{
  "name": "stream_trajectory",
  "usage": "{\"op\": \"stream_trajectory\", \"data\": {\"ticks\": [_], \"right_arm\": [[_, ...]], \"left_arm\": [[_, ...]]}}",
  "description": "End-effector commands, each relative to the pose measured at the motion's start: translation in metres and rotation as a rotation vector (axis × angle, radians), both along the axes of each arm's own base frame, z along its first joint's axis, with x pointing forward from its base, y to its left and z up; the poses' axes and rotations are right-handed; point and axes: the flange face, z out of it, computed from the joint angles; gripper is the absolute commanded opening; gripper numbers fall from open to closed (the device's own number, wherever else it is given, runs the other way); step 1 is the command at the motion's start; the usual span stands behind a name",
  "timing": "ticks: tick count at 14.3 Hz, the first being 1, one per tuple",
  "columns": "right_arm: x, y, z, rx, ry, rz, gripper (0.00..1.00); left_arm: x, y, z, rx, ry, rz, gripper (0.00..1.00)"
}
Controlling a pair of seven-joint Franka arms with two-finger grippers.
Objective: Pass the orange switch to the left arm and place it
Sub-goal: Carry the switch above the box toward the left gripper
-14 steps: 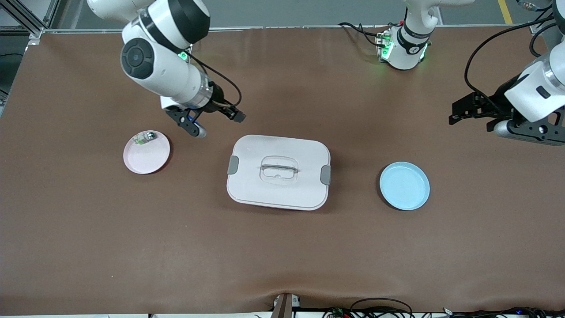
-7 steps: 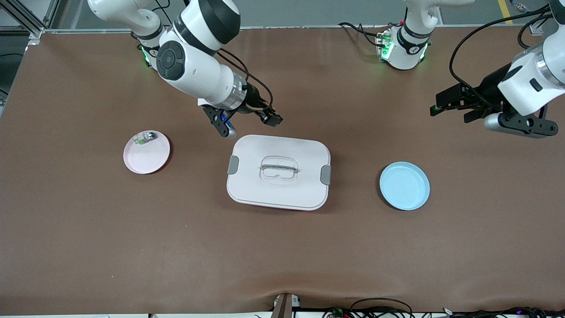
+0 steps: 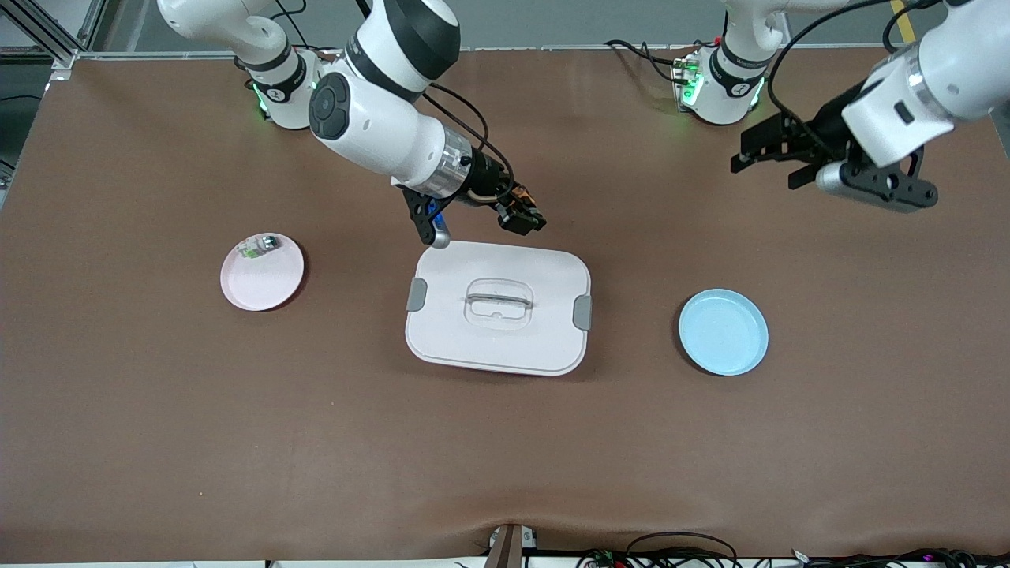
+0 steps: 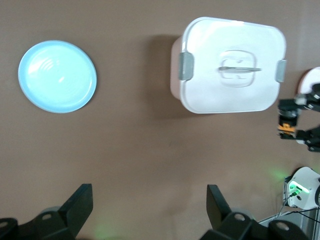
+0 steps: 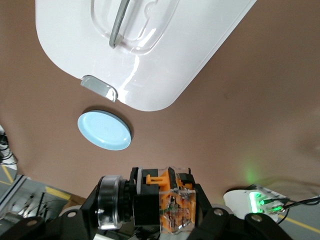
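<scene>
Right gripper [image 3: 522, 214]: up in the air over the desk [image 3: 158, 434], just off the box's edge that faces the arm bases; fingers [image 5: 145, 202] clamped shut on the switch.
Switch [image 3: 517, 207]: pinched in the right gripper, orange showing between the black fingers; in the right wrist view [image 5: 167, 197] an orange part and a clear body with orange inside sat in the grip.
Left gripper [image 3: 761, 154]: in the air over bare desk near the left arm's end, at about one o'clock from the blue plate; fingers [image 4: 80, 202] spread wide, holding nothing.
Box [image 3: 499, 308]: white, lid on, grey latches at both short ends, clear handle in the middle; stood mid-desk between the two plates, touching neither.
Blue plate [image 3: 723, 331]: on the desk at three o'clock from the box, well apart from it, with nothing on it.
Pink plate [image 3: 262, 272]: at nine o'clock from the box, toward the right arm's end.
Clear piece [image 3: 259, 246]: small, green and silver, lying on the pink plate near its rim at about twelve o'clock.
Arms: both reached out from their green-lit bases along the top edge of the desk.
</scene>
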Motion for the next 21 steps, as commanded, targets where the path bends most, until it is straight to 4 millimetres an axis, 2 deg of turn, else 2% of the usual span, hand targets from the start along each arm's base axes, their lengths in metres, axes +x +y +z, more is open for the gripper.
{"op": "stream_trajectory", "data": {"ticks": [1,2,3,6,9,12,14,16,18,19,21], "right_arm": [[0.006,0.01,0.009,0.092,0.039,-0.079,0.1],[0.004,0.016,0.007,0.11,0.046,-0.092,0.1],[0.002,0.022,0.007,0.131,0.047,-0.107,0.1],[-0.003,0.033,0.0,0.153,0.052,-0.137,0.1],[-0.001,0.038,-0.002,0.17,0.041,-0.188,0.1],[-0.003,0.041,-0.007,0.165,0.042,-0.186,0.1],[-0.003,0.041,-0.007,0.163,0.043,-0.183,0.1],[-0.003,0.041,-0.007,0.164,0.041,-0.185,0.11],[-0.003,0.041,-0.007,0.163,0.043,-0.183,0.11],[-0.003,0.041,-0.007,0.163,0.043,-0.183,0.11],[-0.003,0.041,-0.008,0.162,0.042,-0.182,0.11]], "left_arm": [[-0.026,0.0,-0.023,-0.089,-0.068,-0.066,1.0],[-0.027,-0.007,-0.026,-0.096,-0.074,-0.083,1.0],[-0.029,-0.024,-0.029,-0.093,-0.088,-0.108,1.0],[-0.033,-0.063,-0.054,-0.102,-0.144,-0.125,1.0],[-0.025,-0.09,-0.072,-0.206,-0.153,-0.095,1.0],[-0.033,-0.129,-0.1,-0.285,-0.156,-0.078,1.0],[-0.035,-0.13,-0.108,-0.29,-0.148,-0.084,0.95],[-0.029,-0.129,-0.113,-0.309,-0.159,-0.082,0.91],[-0.023,-0.133,-0.124,-0.326,-0.177,-0.053,0.9],[-0.021,-0.141,-0.129,-0.331,-0.181,-0.054,0.89],[-0.02,-0.148,-0.128,-0.335,-0.209,-0.05,0.84]]}}
